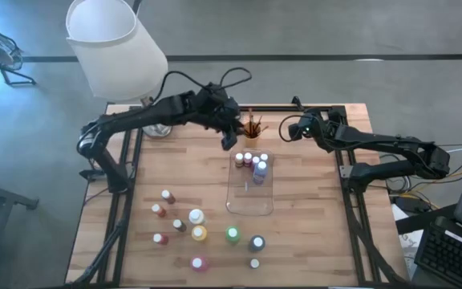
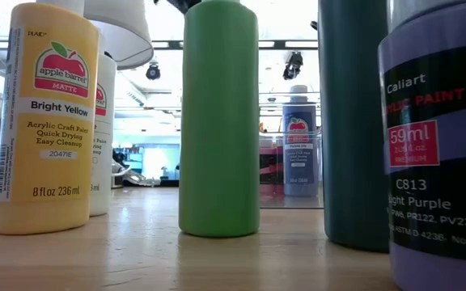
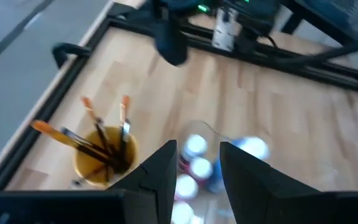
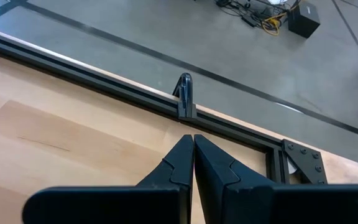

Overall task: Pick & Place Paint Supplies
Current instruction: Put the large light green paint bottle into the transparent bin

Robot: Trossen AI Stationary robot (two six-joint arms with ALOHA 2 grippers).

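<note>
Left gripper (image 1: pixel 233 138): fingers parted and empty, hovering over the tray's far end, beside the brushes.
Right gripper (image 4: pixel 193 163): fingers pressed together, nothing held, at the table's far right edge.
Brushes (image 3: pixel 104 140): upright in the orange cup (image 1: pixel 253 128); the wrist view shows their tips.
Tray (image 1: pixel 249 197): several bottles clustered at its far end.
Loose bottles (image 1: pixel 198 233): near side; only the low view shows labels, the yellow bottle (image 2: pixel 42 121) marked Bright Yellow.

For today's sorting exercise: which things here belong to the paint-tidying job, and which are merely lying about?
Job: small paint bottles loose on the table; bottles in the clear plastic tray; wooden-handled brushes.

Lying about: white lampshade; black table frame rail.
</note>
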